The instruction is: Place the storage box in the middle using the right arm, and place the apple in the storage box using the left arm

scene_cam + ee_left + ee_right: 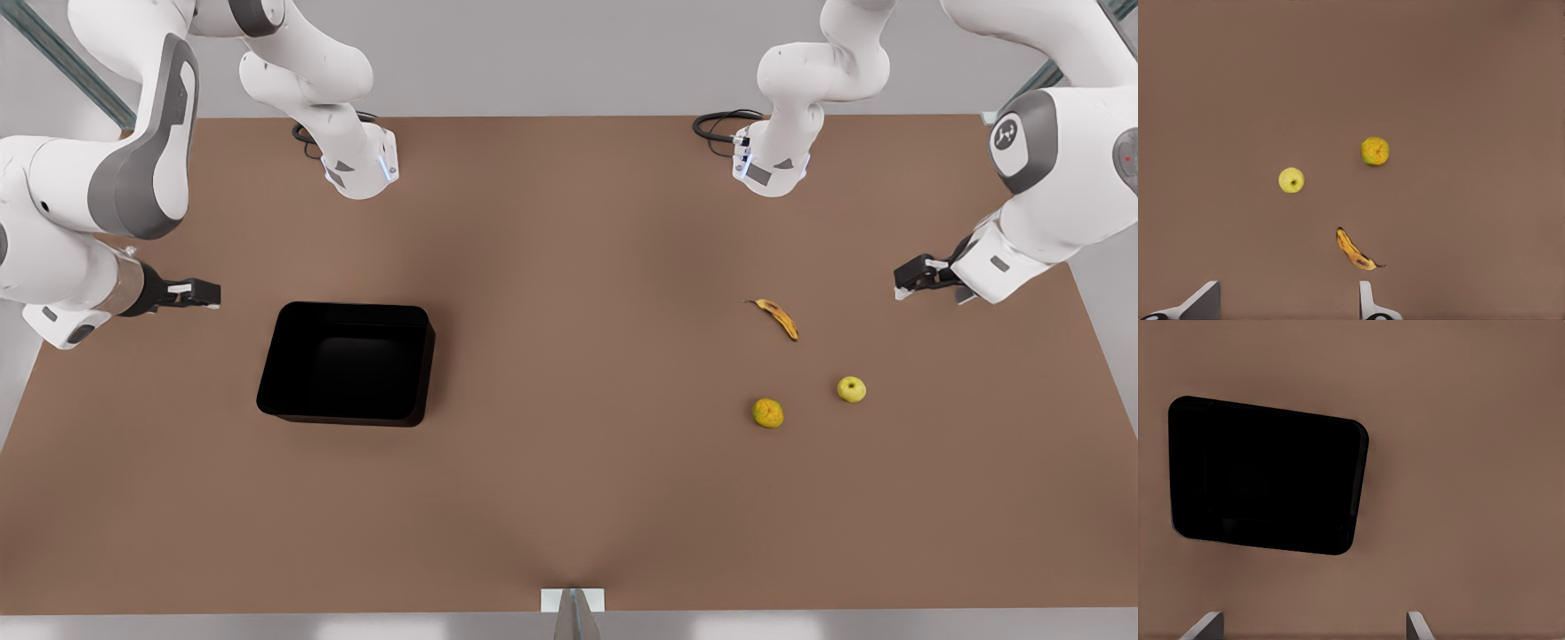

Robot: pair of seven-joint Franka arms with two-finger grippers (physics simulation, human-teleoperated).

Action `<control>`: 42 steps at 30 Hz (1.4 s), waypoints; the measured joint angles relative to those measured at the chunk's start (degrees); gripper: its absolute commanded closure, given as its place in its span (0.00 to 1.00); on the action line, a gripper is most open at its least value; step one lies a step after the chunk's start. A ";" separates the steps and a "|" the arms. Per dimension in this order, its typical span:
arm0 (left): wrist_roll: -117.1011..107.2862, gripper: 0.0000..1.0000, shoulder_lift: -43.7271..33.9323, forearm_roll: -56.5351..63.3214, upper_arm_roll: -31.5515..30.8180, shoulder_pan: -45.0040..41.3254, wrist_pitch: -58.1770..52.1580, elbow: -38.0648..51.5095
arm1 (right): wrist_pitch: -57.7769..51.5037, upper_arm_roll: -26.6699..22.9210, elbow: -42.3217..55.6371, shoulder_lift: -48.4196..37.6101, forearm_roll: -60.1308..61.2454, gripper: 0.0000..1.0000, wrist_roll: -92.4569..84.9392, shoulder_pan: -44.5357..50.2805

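Note:
The black storage box (345, 363) stands open and empty on the brown table, toward the front view's left; the right wrist view shows it too (1265, 480). My right gripper (197, 293) hovers open just off the box's left side, its white fingertips (1208, 625) wide apart around nothing. The yellow-green apple (851, 388) lies on the front view's right and is in the left wrist view as well (1291, 180). My left gripper (917, 276) hangs open above the table beyond the fruit, with its fingertips (1367, 303) spread and holding nothing.
A rough orange-tinged yellow fruit (768, 412) lies just left of the apple, and a spotted banana (779, 318) lies behind both. The two arm bases (360, 164) (772, 160) stand at the table's far edge. A small white mount (573, 604) sits at the near edge.

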 measured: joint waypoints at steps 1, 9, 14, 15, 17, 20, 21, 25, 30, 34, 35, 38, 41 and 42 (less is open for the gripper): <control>-0.33 0.00 0.44 0.00 -0.17 -0.32 0.12 0.29 | 0.00 0.00 -0.05 0.05 0.00 0.00 0.00 0.00; -37.10 0.00 20.45 -12.94 9.37 -0.54 -1.70 6.13 | 27.51 0.71 -31.37 -0.60 1.62 0.00 4.71 -0.70; -45.84 0.00 31.06 -40.17 18.23 -0.08 2.89 0.55 | 38.66 0.23 -39.81 2.18 1.67 0.00 4.96 -2.10; -49.11 0.00 33.60 -45.29 18.53 -0.18 2.45 0.57 | 39.20 0.10 -40.10 2.44 1.67 0.00 4.92 -2.43; -50.40 0.00 37.86 -55.37 21.33 1.16 -4.46 0.54 | 39.03 -0.16 -40.37 2.46 1.67 0.00 4.92 -3.13; -48.17 0.00 37.90 -63.95 21.16 1.32 -5.58 -3.86 | 39.16 -1.60 -40.44 4.14 1.67 0.00 4.92 -3.22; -47.93 0.00 38.90 -65.55 21.46 1.31 -5.13 -3.89 | 39.34 -1.70 -40.14 5.33 1.67 0.00 4.92 -3.22; -43.43 0.00 43.75 -69.29 24.98 1.42 -9.17 -1.41 | 41.74 -1.67 -39.74 8.81 1.84 0.00 5.01 -2.96; -36.26 0.00 43.95 -70.46 27.83 1.14 -12.41 -6.63 | 41.08 -1.58 -39.55 10.10 2.37 0.09 5.01 -2.81; -36.56 0.00 49.52 -71.72 29.36 1.39 -10.52 -2.06 | 40.40 -1.58 -39.18 10.10 2.37 0.48 4.29 -2.81; -36.40 0.00 50.37 -72.27 29.60 1.40 -9.71 -1.94 | 39.08 -1.58 -38.33 10.10 2.37 0.48 4.31 -2.81; -36.12 0.00 52.34 -73.71 30.02 1.39 -9.49 -1.70 | 38.58 -1.58 -37.34 10.04 2.37 0.48 4.22 -2.81; -36.07 0.00 53.44 -74.71 30.31 1.39 -9.45 -1.14 | 39.17 -1.58 -37.21 10.29 2.29 0.48 4.13 -2.82; -35.84 0.00 53.56 -74.92 30.40 1.39 -9.60 -1.14 | 39.36 -1.58 -37.18 10.52 2.28 0.48 4.13 -2.81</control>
